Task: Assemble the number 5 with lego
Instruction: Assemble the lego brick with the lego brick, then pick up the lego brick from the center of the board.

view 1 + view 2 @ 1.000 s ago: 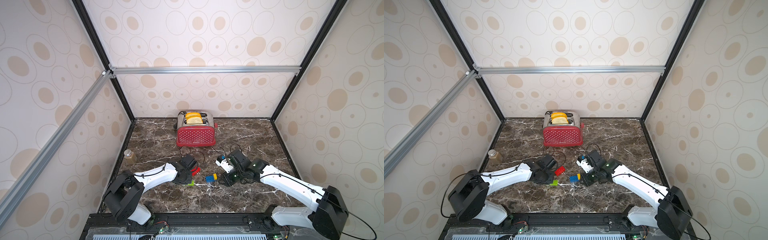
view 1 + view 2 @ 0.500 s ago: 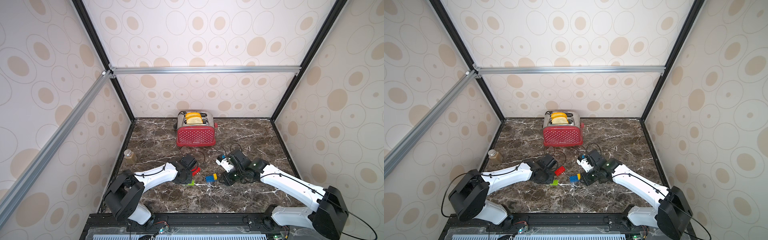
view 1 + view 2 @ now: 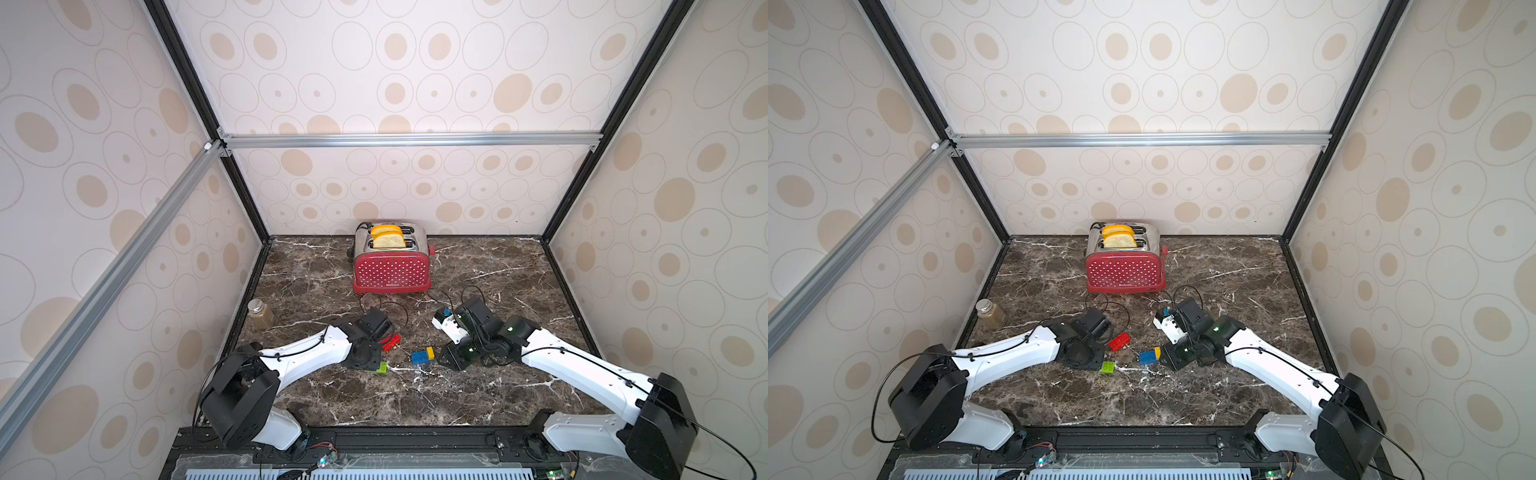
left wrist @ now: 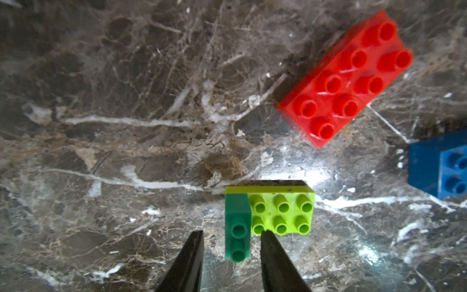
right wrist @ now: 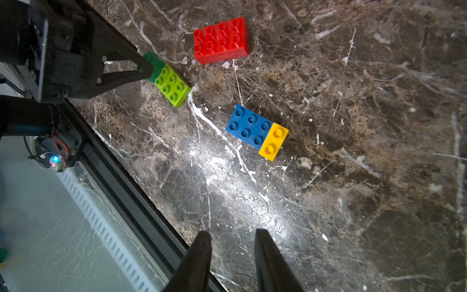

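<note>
Now your left pincer (image 4: 231, 232), spread, straddles the small dark-green studded plastic brick (image 4: 236, 215) lengthwise; your right pincer (image 5: 232, 231), spread and empty, hangs farther off.

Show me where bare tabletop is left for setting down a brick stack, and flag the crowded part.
Crowded: mid-table, where red brick, lime-green brick and blue brick lie between left gripper and right gripper. Free: the front strip between those bricks and the front rail; the back-right stretch between toaster and right wall; the patch between toaster and jar.

Small white wording on toaster (image 3: 390, 272) front, illegible
</note>
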Robot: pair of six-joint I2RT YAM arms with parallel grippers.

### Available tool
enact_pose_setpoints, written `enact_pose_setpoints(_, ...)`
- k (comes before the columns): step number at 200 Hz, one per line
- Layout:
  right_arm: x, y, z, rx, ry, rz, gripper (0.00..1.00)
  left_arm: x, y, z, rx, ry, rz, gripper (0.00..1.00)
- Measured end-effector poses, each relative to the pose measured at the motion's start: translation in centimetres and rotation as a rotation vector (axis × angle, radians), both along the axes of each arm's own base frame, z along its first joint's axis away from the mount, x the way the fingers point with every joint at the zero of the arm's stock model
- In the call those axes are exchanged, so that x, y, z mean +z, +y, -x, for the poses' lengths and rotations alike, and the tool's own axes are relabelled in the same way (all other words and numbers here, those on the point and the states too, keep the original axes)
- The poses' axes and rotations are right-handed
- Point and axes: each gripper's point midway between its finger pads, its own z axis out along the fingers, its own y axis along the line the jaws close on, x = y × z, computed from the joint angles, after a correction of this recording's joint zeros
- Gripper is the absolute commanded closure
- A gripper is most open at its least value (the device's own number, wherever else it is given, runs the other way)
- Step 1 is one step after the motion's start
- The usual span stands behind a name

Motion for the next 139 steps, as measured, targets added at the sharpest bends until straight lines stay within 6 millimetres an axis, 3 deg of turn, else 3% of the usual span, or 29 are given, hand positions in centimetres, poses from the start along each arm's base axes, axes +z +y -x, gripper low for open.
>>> enact_pose_setpoints(91,1.3,0.6,-0.7,0.009,-0.032,-0.016,0.59,3.7,0.5,-0.1,-0.023,-0.085,0.038,0.45)
enact_pose_setpoints(139,1.1,0.6,-1.0,0.001,-0.025,-0.011,0.58,5.6,-0.8,-1.4,-0.089,-0.115,0.066,0.41)
